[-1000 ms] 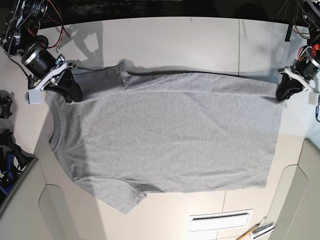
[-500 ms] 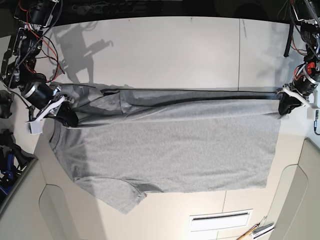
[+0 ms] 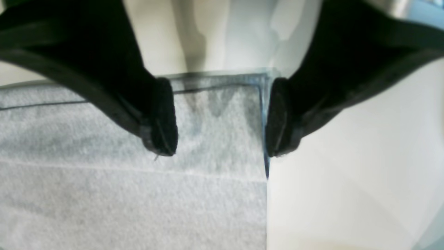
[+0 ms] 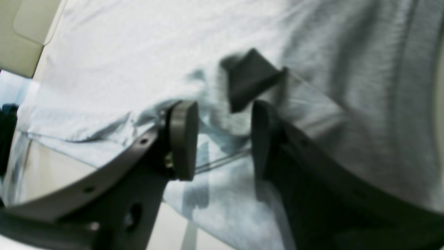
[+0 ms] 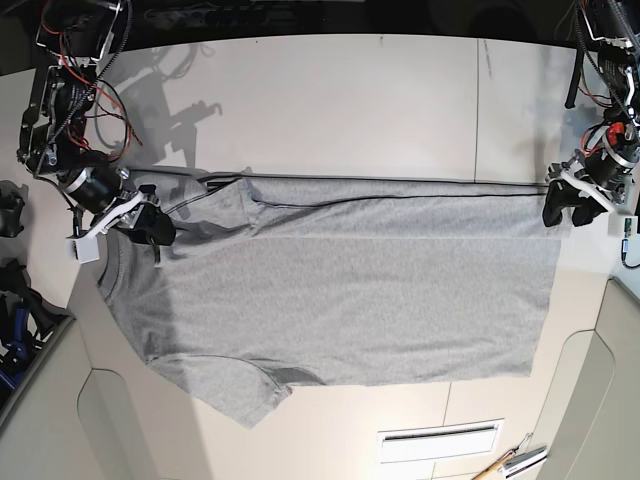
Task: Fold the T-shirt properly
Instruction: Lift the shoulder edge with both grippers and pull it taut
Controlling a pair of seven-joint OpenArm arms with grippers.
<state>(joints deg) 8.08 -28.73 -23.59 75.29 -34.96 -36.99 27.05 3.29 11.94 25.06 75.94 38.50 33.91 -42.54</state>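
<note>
Two end effectors are seen at the far edge of the T-shirt [image 5: 340,280], which lies on the pale desk [image 5: 340,100], its far side folded over toward the middle, with its plain grey side up. The collar is turned toward the left of the base view and the hem toward the right. The left end effector [image 3: 220,118] is placed at the far hem corner, on the right of the base view; in its wrist view the dark fingers [image 3: 163,118] are parted, with the corner of the cloth lying between them and not clamped. The right end effector [image 4: 222,139] is set at the shoulder and sleeve, on the left of the base view; its pads [image 4: 184,139] are likewise held apart, with bunched grey cloth seen in the gap. The near sleeve is laid out toward the front edge of the desk.
</note>
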